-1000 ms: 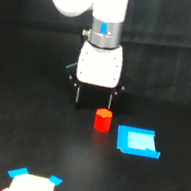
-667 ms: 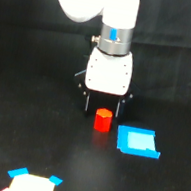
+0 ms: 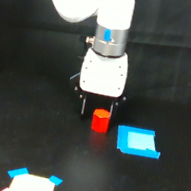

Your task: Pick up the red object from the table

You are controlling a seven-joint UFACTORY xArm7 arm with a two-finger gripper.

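Red object (image 3: 100,120) is standing upright on the table (image 3: 5,133), centre of the frame, just left of a blue square (image 3: 137,141). The end effector (image 3: 98,113) is hanging open, fingers straddling it for a grasp.

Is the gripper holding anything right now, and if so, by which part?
Nothing held yet. The gripper is open, fingers either side of the red object, which sits on the table.
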